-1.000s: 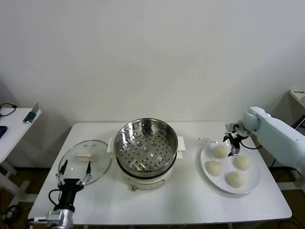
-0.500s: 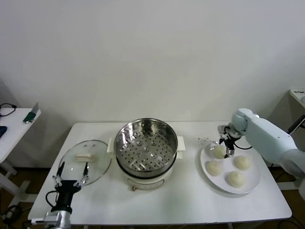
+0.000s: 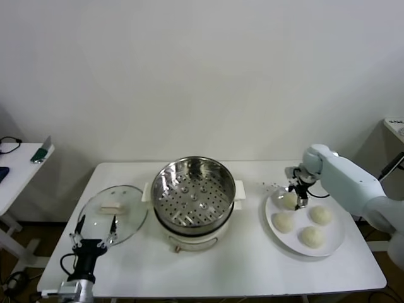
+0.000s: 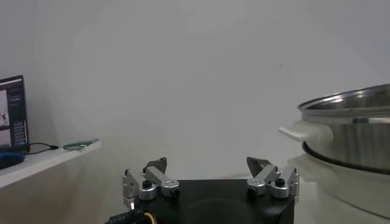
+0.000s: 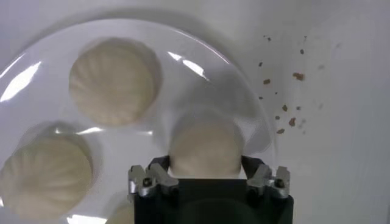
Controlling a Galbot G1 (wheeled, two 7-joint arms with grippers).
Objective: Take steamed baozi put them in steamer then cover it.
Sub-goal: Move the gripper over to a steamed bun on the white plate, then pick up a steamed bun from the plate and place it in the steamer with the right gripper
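From the head view, four baozi (image 3: 290, 200) sit on the plate (image 3: 334, 243) right of the empty steamer (image 3: 192, 196), while the left gripper (image 3: 93, 230) idles spread wide; the right wrist view shows the right gripper (image 5: 207, 165) straddling one bun, fingers apart, to grasp it

Four pale round baozi (image 3: 290, 200) lie on the right, one between the right gripper's (image 5: 207, 173) open fingers. Steamer (image 3: 193, 192), uncovered steel pot with bare perforated tray, stands at centre.

Shiny steel steamer (image 3: 192, 197), smooth matt baozi (image 5: 206, 149)
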